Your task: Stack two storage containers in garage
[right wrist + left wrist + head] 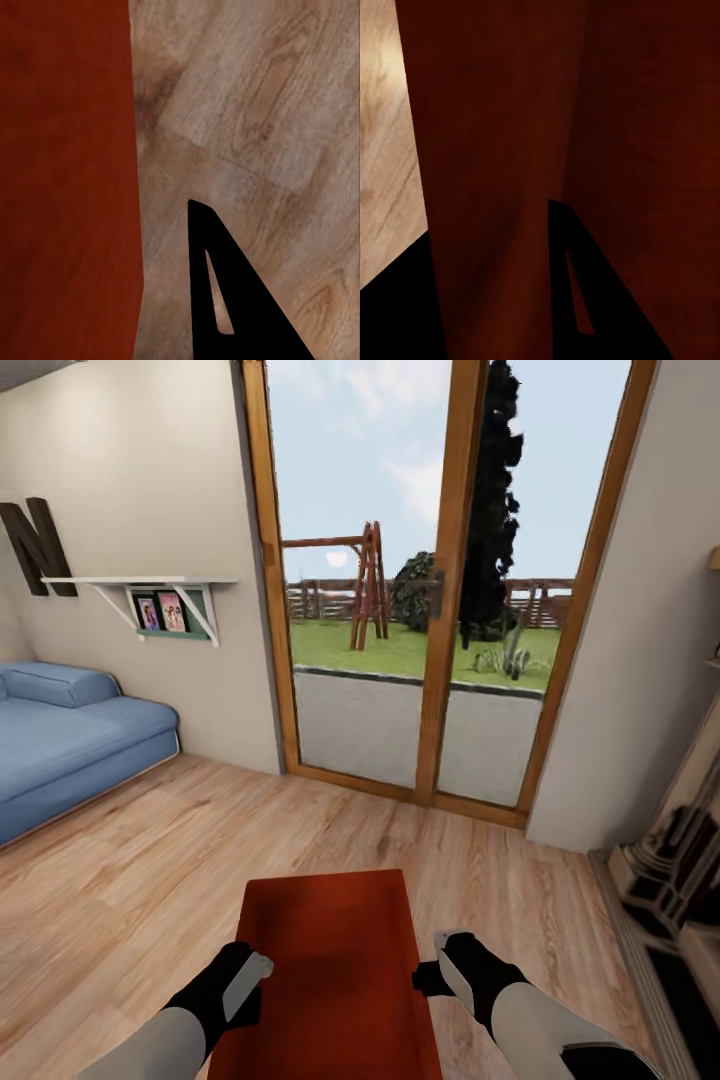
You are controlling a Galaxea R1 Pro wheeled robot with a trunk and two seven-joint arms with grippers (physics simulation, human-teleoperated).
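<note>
The left gripper [243, 985] sits against the left long wall of a storage container [335, 960], its fingers [250, 972] at the rim. In the left wrist view the orange-red wall [510, 150] crowds the lens on both sides of the dark finger [585, 300], so this gripper seems to straddle the wall; whether it is pinching or merely spread around it, I cannot tell.

The right gripper [447, 966] is just beside the opposite long wall. In the right wrist view its finger [240, 300] hangs over bare wood-plank floor [262, 112], with the container's wall [67, 187] off to the side and a strip of floor between them. So this gripper looks apart from the box, and again its spread cannot be read.

The container lies between the two grippers, with its long axis running straight away from the robot toward the glass garden doors [440, 590]. From the left fingers it lies inward, to the right; from the right fingers inward, to the left. The left arm is the nearer, already at the wall.

Only one container is seen here, in the living room and not yet in the garage. A two-armed lift would need the right fingers to come inward onto their wall.

Farther out, a blue sofa [70, 740] stands well off to the left and a fireplace [680, 860] to the right.
</note>
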